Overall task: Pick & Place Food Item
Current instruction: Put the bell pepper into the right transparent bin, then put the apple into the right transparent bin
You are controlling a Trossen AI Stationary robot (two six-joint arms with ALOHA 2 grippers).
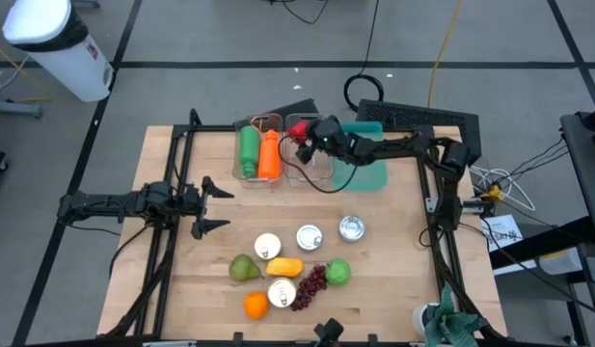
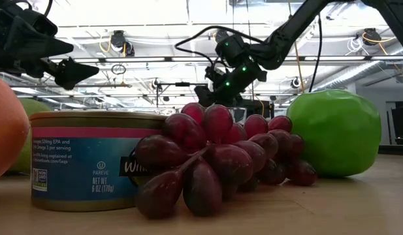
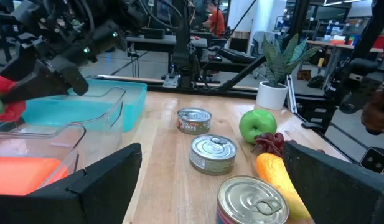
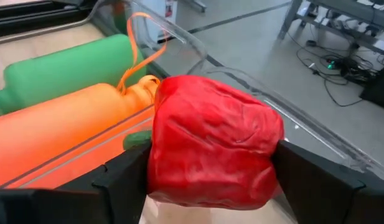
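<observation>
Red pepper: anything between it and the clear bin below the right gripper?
Nothing visible. The right gripper holds the red pepper just above the clear bin, beside the bin with the orange and green pieces. The left gripper waits open, well clear.

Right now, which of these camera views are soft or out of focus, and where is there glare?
Low view: the grapes and tuna can are sharp up close, the bright ceiling lights behind wash out. Right wrist view: the red pepper fills the frame, slightly soft, with glare on the clear bin edge. Left wrist view: near can blurred. High view: evenly lit.
</observation>
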